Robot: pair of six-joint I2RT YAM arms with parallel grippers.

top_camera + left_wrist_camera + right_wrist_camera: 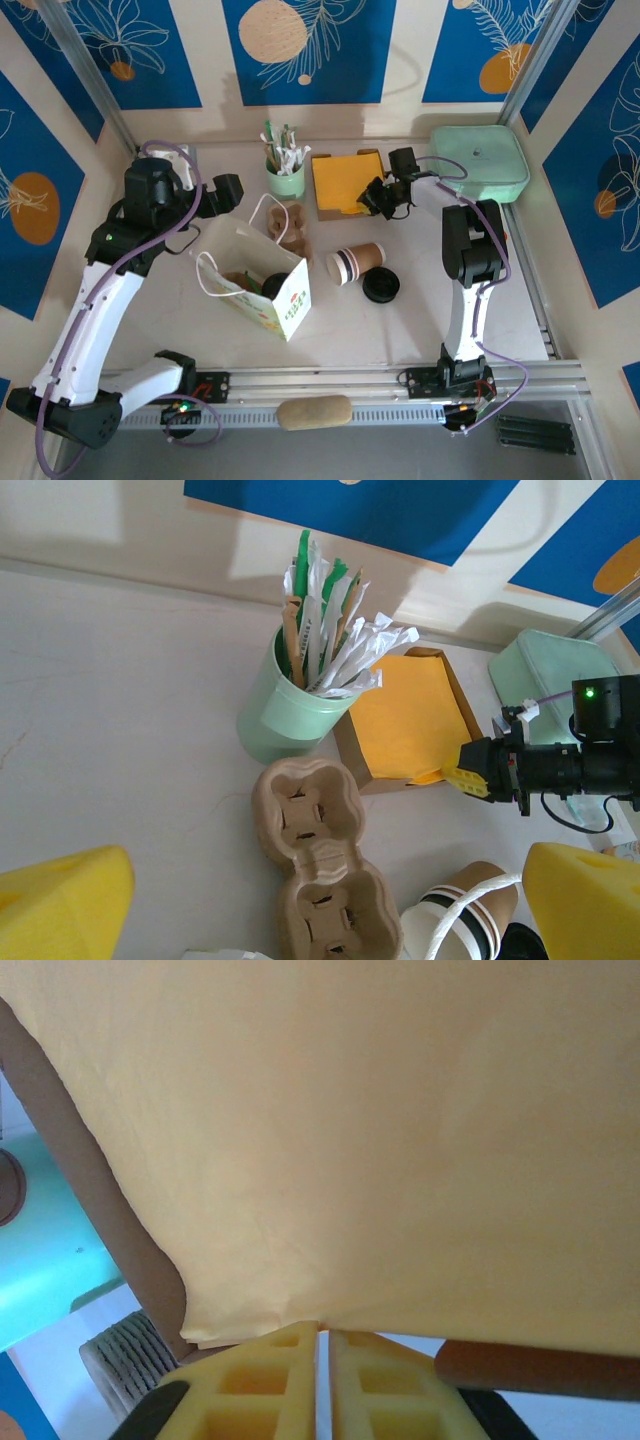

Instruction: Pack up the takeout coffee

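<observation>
Your takeout coffee cup (356, 263) lies on its side around the middle of the table (400, 330), banded rim end pointing left toward the white paper bag (290, 300). Neither claw holds it. The black lid (381, 286) lies flat just beside it on the near side; you can't tell from the top view whether they touch. In the left wrist view a white cord handle of the bag crosses in front of the cup.

Your right gripper (383, 197) is at the right side of the brown box of yellow napkins (345, 183), toward its near edge. In the right wrist view its yellow fingers (270, 1380) are pressed together with a thin slit between them, clenched on the edge of a yellow napkin (350, 1140).

Your left gripper (228, 190) hangs over the far left part of the table, above the bag's far corner. Its jaws stand wide apart, grasping nothing.

The bag stands upright and open on the left half, with something brown inside. The moulded-pulp cup carrier (291, 230) lies between the bag and the napkin box. The mint-green cup of utensils (285, 178) stands upright behind it, just left of the box. A mint-green lidded container (480, 162) sits in the far right corner.
</observation>
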